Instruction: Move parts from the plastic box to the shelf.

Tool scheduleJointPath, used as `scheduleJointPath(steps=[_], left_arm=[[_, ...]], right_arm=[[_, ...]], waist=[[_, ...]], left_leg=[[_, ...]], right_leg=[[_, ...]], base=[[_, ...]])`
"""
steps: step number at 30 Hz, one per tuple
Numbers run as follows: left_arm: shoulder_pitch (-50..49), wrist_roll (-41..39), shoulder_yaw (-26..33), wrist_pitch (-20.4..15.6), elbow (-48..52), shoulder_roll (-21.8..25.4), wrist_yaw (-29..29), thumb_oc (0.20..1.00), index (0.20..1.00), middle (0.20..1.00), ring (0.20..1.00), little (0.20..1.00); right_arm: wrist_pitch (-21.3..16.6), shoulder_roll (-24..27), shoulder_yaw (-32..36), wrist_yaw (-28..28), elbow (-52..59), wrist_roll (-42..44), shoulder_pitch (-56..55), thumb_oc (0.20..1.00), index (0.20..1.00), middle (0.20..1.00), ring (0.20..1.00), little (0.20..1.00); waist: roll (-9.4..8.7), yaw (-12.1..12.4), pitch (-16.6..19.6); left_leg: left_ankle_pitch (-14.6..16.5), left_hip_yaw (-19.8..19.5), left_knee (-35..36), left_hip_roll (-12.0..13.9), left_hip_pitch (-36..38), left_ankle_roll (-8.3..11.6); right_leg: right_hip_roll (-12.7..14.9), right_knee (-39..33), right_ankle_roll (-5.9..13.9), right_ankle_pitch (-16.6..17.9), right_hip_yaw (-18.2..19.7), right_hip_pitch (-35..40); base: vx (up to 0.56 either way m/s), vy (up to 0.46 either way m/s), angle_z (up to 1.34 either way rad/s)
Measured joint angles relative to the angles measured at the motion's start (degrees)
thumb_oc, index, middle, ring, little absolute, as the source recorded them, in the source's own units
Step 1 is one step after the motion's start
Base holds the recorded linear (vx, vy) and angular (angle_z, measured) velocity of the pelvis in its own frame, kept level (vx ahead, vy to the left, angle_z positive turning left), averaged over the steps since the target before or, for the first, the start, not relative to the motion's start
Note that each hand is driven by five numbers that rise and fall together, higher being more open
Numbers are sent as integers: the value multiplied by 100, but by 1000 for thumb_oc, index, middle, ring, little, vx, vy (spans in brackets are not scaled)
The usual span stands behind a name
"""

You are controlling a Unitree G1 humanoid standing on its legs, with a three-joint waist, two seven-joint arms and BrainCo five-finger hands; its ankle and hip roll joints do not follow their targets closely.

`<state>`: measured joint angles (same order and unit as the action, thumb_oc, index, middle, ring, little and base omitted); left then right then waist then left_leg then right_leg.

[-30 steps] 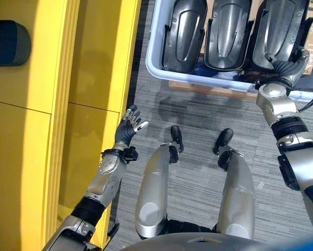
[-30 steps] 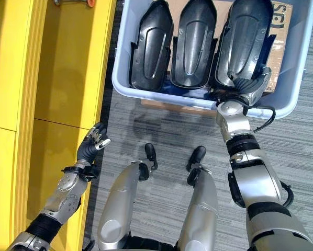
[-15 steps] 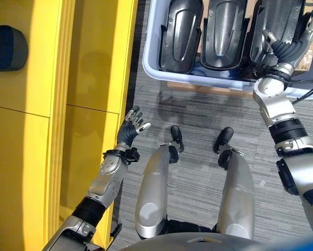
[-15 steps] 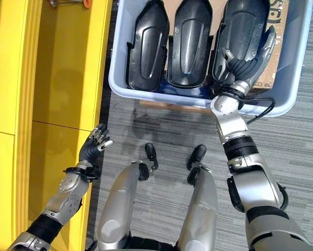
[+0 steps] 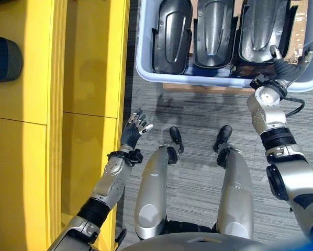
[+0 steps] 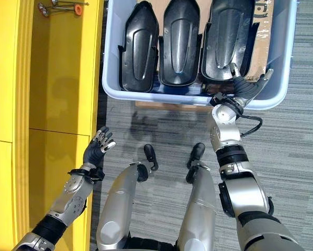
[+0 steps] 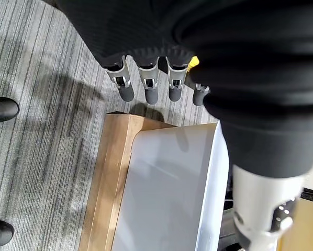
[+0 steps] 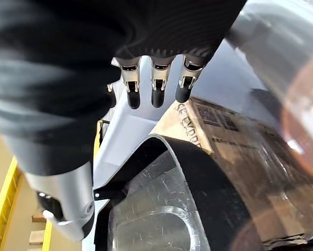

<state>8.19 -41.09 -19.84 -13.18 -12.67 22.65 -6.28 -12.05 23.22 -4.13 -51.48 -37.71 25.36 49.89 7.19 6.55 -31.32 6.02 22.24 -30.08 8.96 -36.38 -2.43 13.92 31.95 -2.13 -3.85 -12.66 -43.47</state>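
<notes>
Both arms are silver-grey with black bands at the joints. The left hand [image 5: 132, 129] and right hand [image 6: 245, 85] have silver, dark-tipped fingers and dark ribbed covers.

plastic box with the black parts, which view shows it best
The right eye view: the plastic box shows nearly whole, three black parts side by side. The left eye view crops its far end. The right wrist view shows one part close up; the left wrist view shows an outer wall.

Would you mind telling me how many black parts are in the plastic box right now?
3, side by side in the plastic box: left part, middle part, right part by the right hand. More may lie hidden underneath.
</notes>
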Motion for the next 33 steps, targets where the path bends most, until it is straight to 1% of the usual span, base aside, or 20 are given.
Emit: scheduleJointPath(steps=[5,9,11,15,16,20,24,26,29,33], left_arm=[[1,0,-4,1,0,1,-8,1000,1000,1000,1000,1000],[1,0,-7,6,0,4,-1,1000,1000,1000,1000,1000],[0,0,-6,8,-2,6,0,1000,1000,1000,1000,1000],[12,0,-6,10,4,29,-2,1000,1000,1000,1000,1000],[11,-1,-5,25,4,41,-2,1000,1000,1000,1000,1000],[6,-5,-3,31,4,77,9,1000,1000,1000,1000,1000],[-4,-11,5,45,4,80,110,1000,1000,1000,1000,1000],[-3,-36,8,45,4,83,133,1000,1000,1000,1000,1000],[2,-43,11,45,3,97,142,1000,1000,1000,1000,1000],[10,-43,13,51,-2,162,151,1000,1000,1000,1000,1000]], right_arm=[[138,60,-68,248,-65,30,48,1000,1000,1000,1000,1000],[329,170,-171,456,-456,30,310,1000,1000,1000,1000,1000],[540,291,-217,610,-539,1,406,1000,1000,1000,1000,1000],[838,536,-465,631,-623,-390,480,1000,1000,1000,1000,1000],[991,639,-570,617,-649,-587,528,1000,1000,1000,1000,1000],[1258,755,-582,624,-707,-724,689,1000,1000,1000,1000,1000],[1383,886,-583,691,-1010,-545,832,1000,1000,1000,1000,1000],[1385,922,-569,736,-1098,-363,861,1000,1000,1000,1000,1000],[1313,1035,-550,855,-1430,258,1065,1000,1000,1000,1000,1000],[1369,1178,-554,1087,-1622,408,1168,1000,1000,1000,1000,1000]], waist=[[1,5,1],[2,26,1],[2,44,1],[3,61,1],[3,68,1],[3,76,1],[3,87,1],[3,83,1],[3,76,2],[3,94,2]], left_leg=[[0,5,4,2,-2,0],[0,6,2,2,-4,0],[0,6,5,1,-11,1],[0,6,-1,2,-60,1],[3,15,-9,-1,-82,-3],[7,5,-24,1,-84,4],[8,-2,-27,1,-86,7],[13,-1,-30,2,-88,12],[44,-28,-121,16,-168,22],[80,-77,-239,39,-230,29]], right_leg=[[1,1,1,0,0,-8],[1,8,-2,-3,0,-14],[3,5,-2,-4,-1,-21],[6,8,-1,-6,-1,-70],[13,33,-6,-12,6,-106],[17,79,-16,-48,5,-118],[20,92,-21,-59,3,-125],[21,95,-19,-61,3,-128],[26,176,-25,-95,2,-190],[40,304,-71,-152,-9,-237]], base=[[0,0,0],[0,-8,0],[0,0,0],[0,0,0],[22,-30,0],[5,-8,0],[0,0,0],[0,0,0],[20,-28,2],[20,-35,4]])
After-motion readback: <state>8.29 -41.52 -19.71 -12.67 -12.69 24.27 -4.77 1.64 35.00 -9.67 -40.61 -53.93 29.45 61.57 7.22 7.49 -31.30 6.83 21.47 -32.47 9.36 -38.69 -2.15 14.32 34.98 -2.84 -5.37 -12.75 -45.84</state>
